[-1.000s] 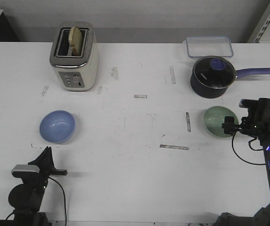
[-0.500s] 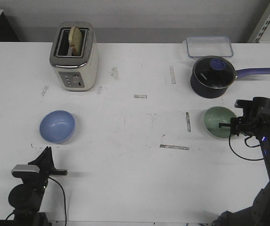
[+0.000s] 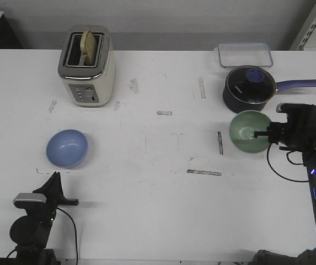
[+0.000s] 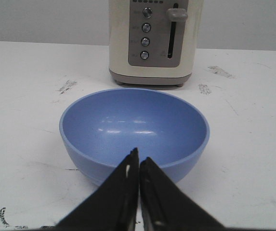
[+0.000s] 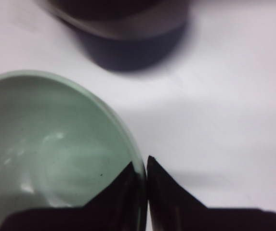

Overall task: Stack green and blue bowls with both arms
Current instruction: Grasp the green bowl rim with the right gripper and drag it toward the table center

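Note:
The pale green bowl is lifted and tilted just in front of the navy saucepan, at the right of the table. My right gripper is shut on its right rim; in the right wrist view one finger is inside the green bowl and one outside, the gripper pinching the wall. The blue bowl sits on the table at the left. My left gripper rests shut and empty just in front of it; in the left wrist view the blue bowl lies right beyond the gripper.
A cream toaster with bread stands at the back left, behind the blue bowl. A dark navy saucepan with a long handle stands close behind the green bowl. A clear lidded container lies at the back right.
My right gripper has closed on the green bowl's rim, lifted it and carried it a little left and back, towards the saucepan. The left arm and blue bowl have not moved.

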You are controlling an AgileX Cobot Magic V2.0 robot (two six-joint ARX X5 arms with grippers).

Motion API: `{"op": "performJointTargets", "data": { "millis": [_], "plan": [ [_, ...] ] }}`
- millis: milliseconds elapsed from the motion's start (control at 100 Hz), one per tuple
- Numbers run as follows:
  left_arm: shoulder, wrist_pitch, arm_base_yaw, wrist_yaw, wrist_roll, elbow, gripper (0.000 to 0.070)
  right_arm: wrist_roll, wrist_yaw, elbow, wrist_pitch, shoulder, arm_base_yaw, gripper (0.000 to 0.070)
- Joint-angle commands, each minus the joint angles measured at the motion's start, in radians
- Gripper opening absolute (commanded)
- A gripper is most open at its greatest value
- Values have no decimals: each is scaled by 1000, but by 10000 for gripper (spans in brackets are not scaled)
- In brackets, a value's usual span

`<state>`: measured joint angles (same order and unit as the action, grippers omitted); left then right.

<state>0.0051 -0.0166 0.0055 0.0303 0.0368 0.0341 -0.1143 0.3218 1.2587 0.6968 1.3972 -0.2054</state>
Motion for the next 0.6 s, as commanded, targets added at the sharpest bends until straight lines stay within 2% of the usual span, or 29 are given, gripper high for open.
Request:
{"op": "performJointTargets", "data": {
  "millis": [0, 130, 330, 450, 590],
  "plan": [
    [-2, -15, 0, 1, 2, -21, 1, 30, 56, 16, 6, -20, 70, 0],
    [-2, -15, 0, 1, 2, -21, 1, 91, 92, 16, 16, -37, 260, 0],
    [-2, -15, 0, 1, 2, -21, 1, 122, 65, 16, 28, 23, 549, 0],
    [-2, -15, 0, 1, 2, -21, 1, 122, 60, 16, 29, 88, 672, 0],
    [-2, -15, 0, 1, 2, -21, 1, 121, -16, 16, 26, 166, 762, 0]
  ]
}}
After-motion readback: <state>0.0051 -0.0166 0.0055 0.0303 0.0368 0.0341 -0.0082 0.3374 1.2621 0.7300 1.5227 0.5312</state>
